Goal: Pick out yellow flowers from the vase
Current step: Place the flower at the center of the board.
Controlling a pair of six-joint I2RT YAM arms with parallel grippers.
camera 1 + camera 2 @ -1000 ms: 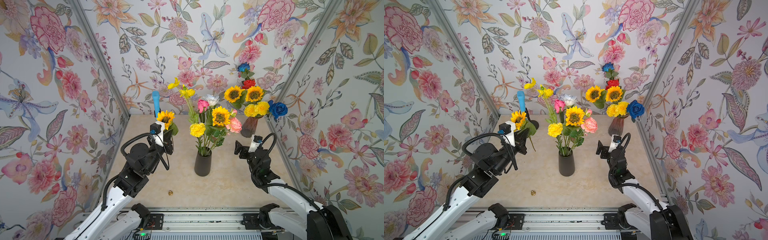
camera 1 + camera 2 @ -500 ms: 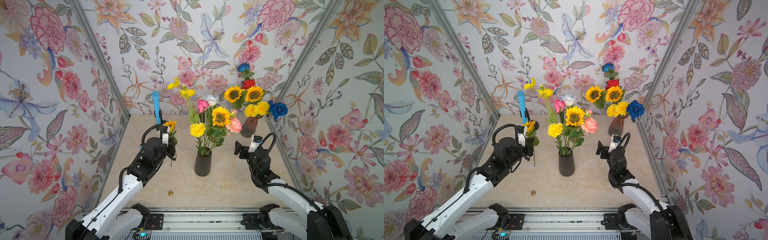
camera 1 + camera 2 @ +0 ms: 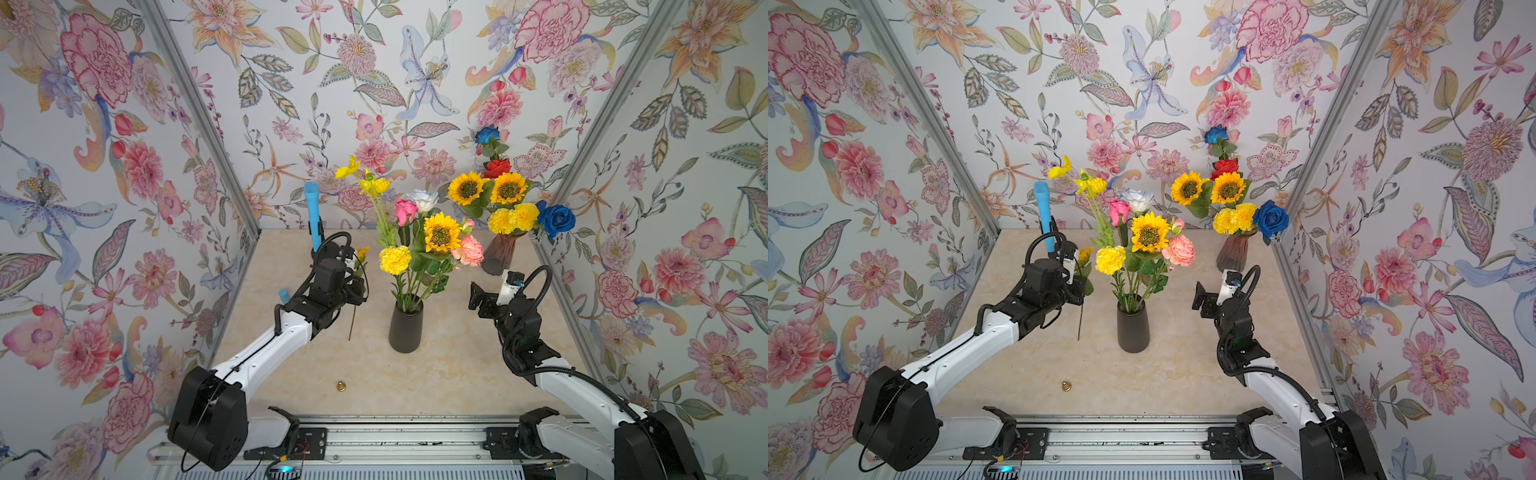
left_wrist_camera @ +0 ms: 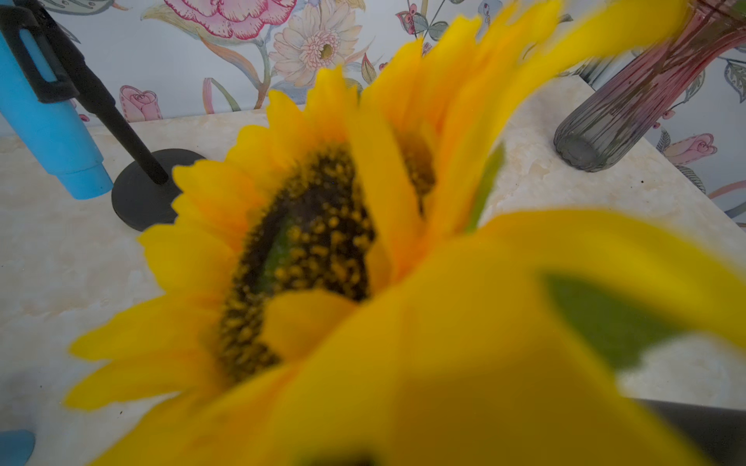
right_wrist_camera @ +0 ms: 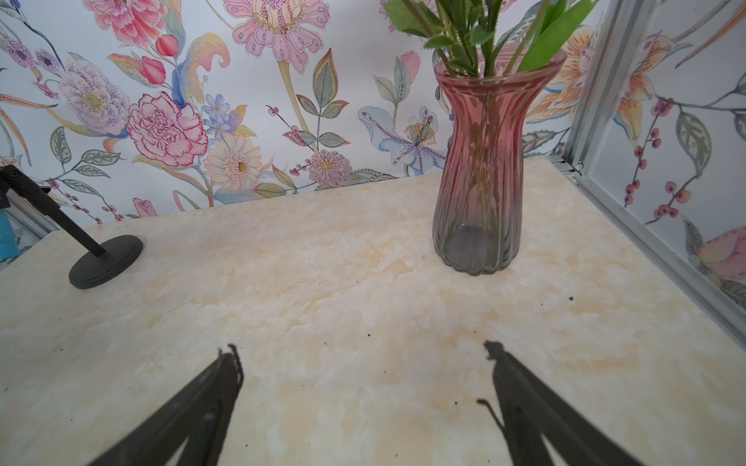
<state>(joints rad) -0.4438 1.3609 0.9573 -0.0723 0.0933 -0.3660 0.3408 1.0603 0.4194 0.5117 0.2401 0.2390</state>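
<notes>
My left gripper (image 3: 357,287) is shut on a sunflower's stem (image 3: 352,322), left of the dark vase (image 3: 406,328). The stem hangs down toward the table, and its head (image 3: 362,252) peeks above the wrist. In the left wrist view that sunflower (image 4: 306,250) fills the frame and hides the fingers. The dark vase holds a sunflower (image 3: 441,232), a yellow pompom (image 3: 395,259), thin-petalled yellow blossoms (image 3: 374,185) and pink and white roses. My right gripper (image 3: 478,297) hovers open and empty, right of that vase; its fingertips (image 5: 232,355) are spread over bare table.
A pink glass vase (image 3: 498,257) at the back right holds sunflowers, yellow pompoms, and blue and red roses. A blue tube on a black stand (image 3: 312,216) stands at the back left. A small brass piece (image 3: 340,386) lies near the front. Flowered walls close three sides.
My left arm has come down and reached farther back, carrying the sunflower lower, so the stem tip is now near the table. The right arm has not moved.
</notes>
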